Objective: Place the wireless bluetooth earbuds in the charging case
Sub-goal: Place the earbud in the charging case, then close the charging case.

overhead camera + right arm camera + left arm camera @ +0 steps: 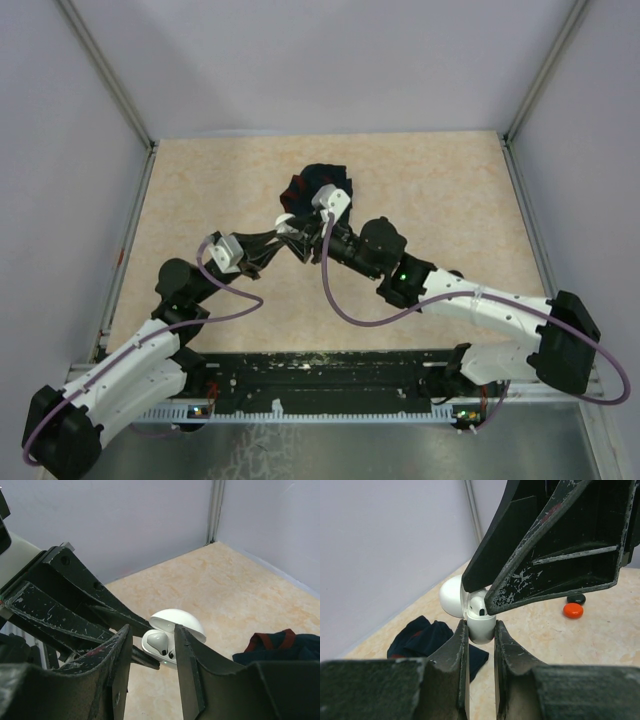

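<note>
The charging case (481,629) is held with its round lid (451,596) swung open, and a white earbud (479,606) is seen seated in the cavity, its dark tip facing outward. The lower body of the case is clamped between the left fingers (455,655), which are drawn narrow against its two sides, so the case appears to be raised off the surface (580,645). The right fingers (117,670) are poised over the open mouth, parted by a modest gap with nothing pinched between them. In the right wrist view the case is framed between the two tips, and in the left wrist view one scuffed black tip is placed just beside the earbud. In the overhead view the left arm (150,350) is bent at the elbow with its forearm directed rightward, while the right arm (470,305) is stretched leftward from its base. The two wrists are brought together near the middle of the surface. A dark navy cloth (320,182) with red trim is bunched just beyond the meeting point. An orange disc (573,611) and a black disc (576,598) are laid side by side farther off.
</note>
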Controlling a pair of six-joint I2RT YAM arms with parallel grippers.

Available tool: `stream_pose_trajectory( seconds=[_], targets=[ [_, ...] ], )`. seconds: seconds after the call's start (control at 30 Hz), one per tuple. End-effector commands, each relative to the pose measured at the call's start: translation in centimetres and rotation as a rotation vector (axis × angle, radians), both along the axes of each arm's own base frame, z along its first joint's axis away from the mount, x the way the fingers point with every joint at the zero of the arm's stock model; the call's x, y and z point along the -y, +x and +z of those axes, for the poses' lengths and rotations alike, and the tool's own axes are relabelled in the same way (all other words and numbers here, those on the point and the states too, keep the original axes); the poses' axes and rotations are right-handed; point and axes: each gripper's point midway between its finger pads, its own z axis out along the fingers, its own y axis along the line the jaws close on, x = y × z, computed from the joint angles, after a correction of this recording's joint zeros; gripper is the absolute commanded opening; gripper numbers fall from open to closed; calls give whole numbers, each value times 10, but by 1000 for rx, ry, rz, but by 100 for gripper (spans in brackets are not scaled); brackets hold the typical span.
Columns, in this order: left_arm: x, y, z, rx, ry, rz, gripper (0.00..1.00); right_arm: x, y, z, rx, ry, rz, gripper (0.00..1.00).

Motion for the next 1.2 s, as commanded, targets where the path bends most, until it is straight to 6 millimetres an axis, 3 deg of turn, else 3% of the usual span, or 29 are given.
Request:
stream_pose_trajectory(
  seconds=[0.0, 0.17, 0.47, 0.57, 0.77, 1.17],
  targets=[
    [3, -5, 13, 31, -21, -34, 0, 7, -4, 38, 73, 44, -11, 40],
    [5, -7, 12, 21, -10, -51, 0, 13, -7, 51, 98, 21, -1, 45],
    [20, -17, 3, -2, 54, -161, 0, 33, -10, 60, 27, -86, 178, 60],
    [25, -23, 0, -2, 81, -217, 0, 41, -3, 52, -23, -131, 232, 62],
    [35, -37, -10, -9, 145, -334, 0, 49, -19, 36, -117, -154, 444, 62],
    [38, -44, -10, 0, 150, -378, 0, 40, -36, 3, -225, -204, 642, 63]
  ],
)
